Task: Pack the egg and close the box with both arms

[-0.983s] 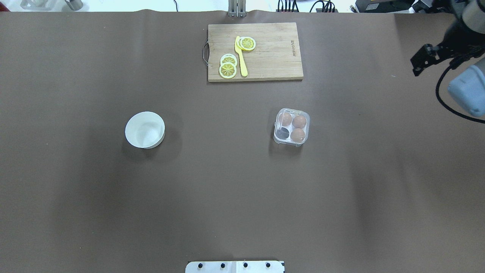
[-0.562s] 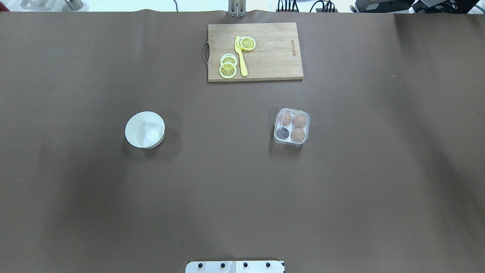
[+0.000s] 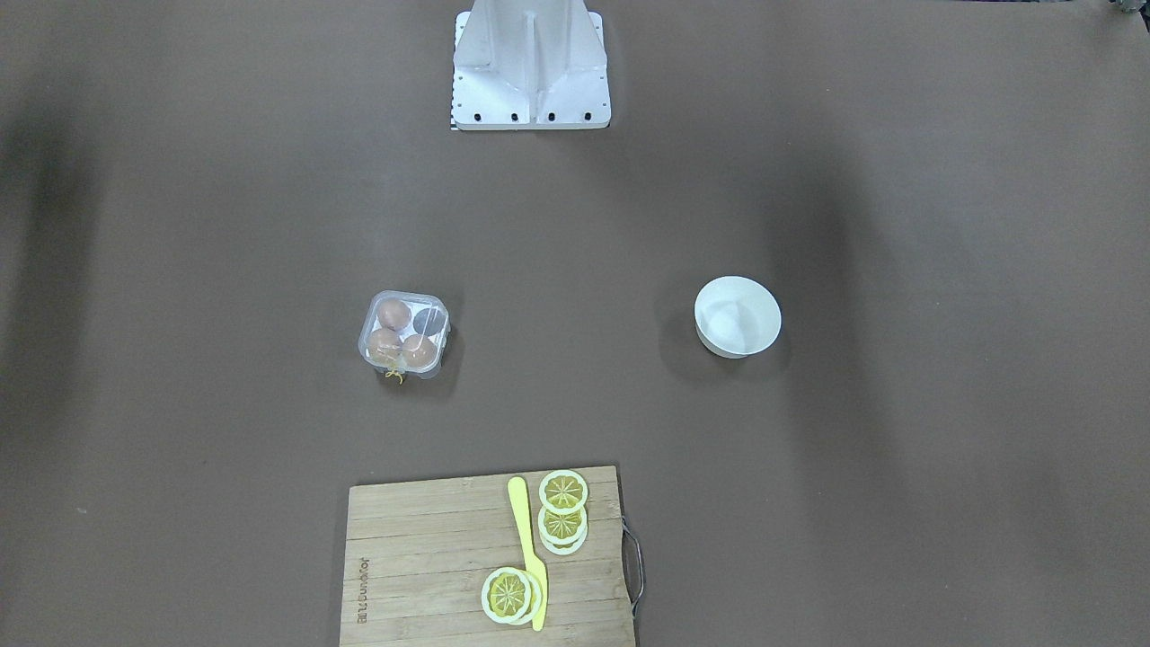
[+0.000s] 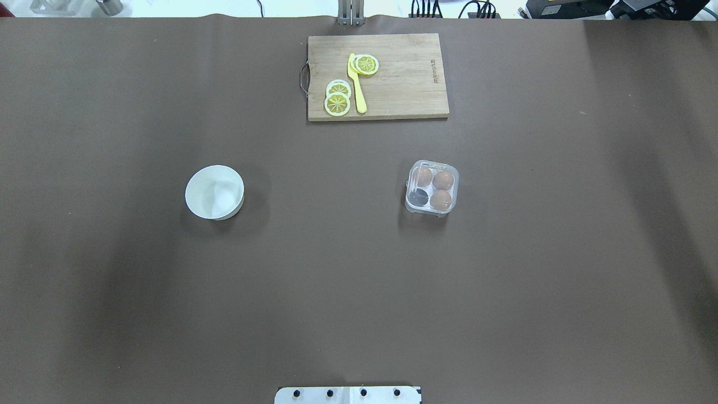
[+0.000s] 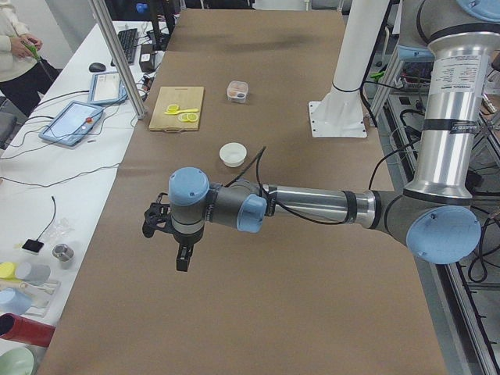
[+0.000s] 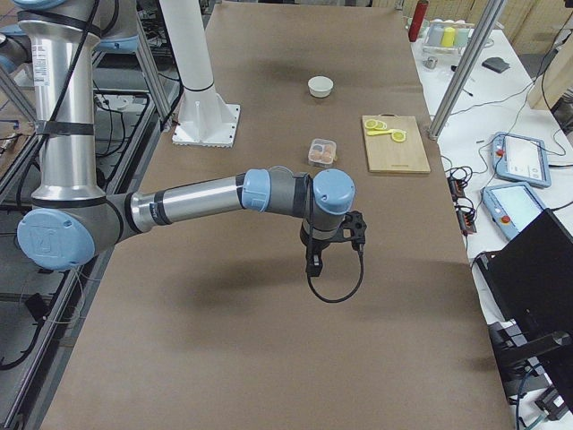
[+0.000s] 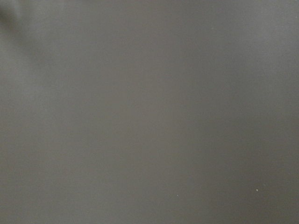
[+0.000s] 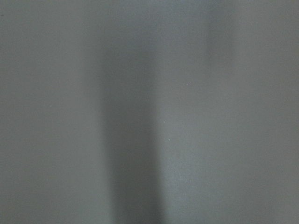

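Note:
The clear box (image 4: 432, 187) stands right of the table's middle and also shows in the front view (image 3: 403, 334). Its see-through lid seems to lie down over the cells. Three brown eggs (image 4: 443, 180) sit in it, and the fourth cell (image 4: 417, 196) is dark with no egg. A bit of yellow string (image 3: 393, 375) hangs at its edge. Both arms are out of the overhead view. My left gripper (image 5: 182, 258) hangs over bare table far from the box; my right gripper (image 6: 313, 262) does the same at the other end. I cannot tell whether either is open.
A white bowl (image 4: 214, 191) stands left of the middle. A wooden cutting board (image 4: 404, 78) with lemon slices (image 4: 337, 98) and a yellow knife (image 4: 357, 84) lies at the far edge. The white stand's base (image 3: 530, 63) is at the robot's side.
The right arm, seen at the overhead view's upper right edge a second ago, has moved out of that view. The box, bowl and board have not moved.

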Motion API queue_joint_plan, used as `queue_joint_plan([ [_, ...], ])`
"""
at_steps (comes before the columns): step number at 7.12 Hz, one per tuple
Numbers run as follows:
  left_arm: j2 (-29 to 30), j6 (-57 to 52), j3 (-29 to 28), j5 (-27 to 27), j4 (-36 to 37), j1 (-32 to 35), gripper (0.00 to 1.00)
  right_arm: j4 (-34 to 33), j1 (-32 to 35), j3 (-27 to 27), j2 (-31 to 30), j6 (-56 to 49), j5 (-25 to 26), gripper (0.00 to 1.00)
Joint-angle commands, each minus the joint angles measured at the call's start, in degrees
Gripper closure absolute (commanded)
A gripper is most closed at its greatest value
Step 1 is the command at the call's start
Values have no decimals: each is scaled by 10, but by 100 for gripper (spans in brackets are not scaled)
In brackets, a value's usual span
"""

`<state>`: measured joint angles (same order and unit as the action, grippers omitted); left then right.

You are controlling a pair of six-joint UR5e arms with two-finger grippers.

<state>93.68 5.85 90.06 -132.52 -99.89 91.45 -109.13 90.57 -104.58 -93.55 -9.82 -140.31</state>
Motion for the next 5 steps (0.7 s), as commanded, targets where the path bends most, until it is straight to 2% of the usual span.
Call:
queue_joint_plan([
  [1, -3, 3, 0, 0, 1, 0, 2, 93, 14, 72, -9, -6, 0, 0],
  [2, -3, 4, 0, 0, 1, 0, 2, 129, 15, 102, -4, 0, 2, 0],
  [5, -3, 4, -2, 1, 2, 0, 2, 130, 18, 97, 10, 31, 2, 0],
])
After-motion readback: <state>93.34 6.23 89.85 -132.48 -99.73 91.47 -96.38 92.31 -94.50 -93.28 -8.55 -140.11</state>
